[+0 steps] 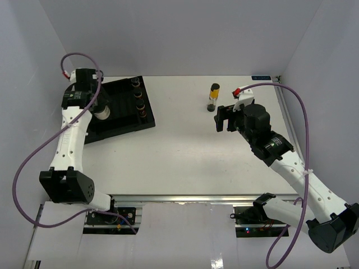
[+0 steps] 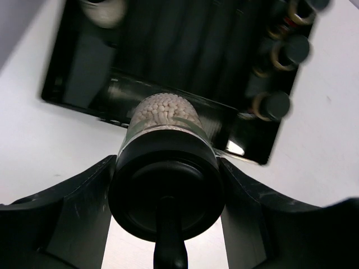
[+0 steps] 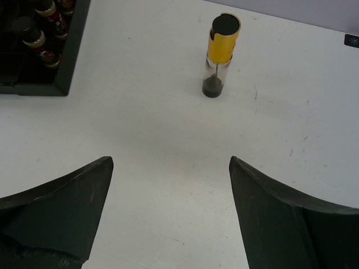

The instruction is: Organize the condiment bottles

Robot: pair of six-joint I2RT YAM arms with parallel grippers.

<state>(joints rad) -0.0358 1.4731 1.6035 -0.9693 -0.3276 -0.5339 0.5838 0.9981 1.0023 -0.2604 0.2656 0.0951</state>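
Black-capped jar (image 2: 165,120) of pale grains sits clamped in left gripper (image 2: 166,174) above the tray (image 2: 168,50); right gripper (image 3: 171,185) spread wide, facing the yellow-banded bottle (image 3: 220,56) (upright).

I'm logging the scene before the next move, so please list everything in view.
held jar: one, clear, black cap, pale contents, clamped in the left gripper over the tray
tray jars: three, black caps, in a row along the tray's right side
slim bottle: one, yellow band, dark residue at bottom, upright on the table ahead of the right gripper
tray: one, black, ribbed, table's far left
table: one, white
cables: two, purple, one per arm
left gripper: black, shut on the held jar
right gripper: black, open, empty
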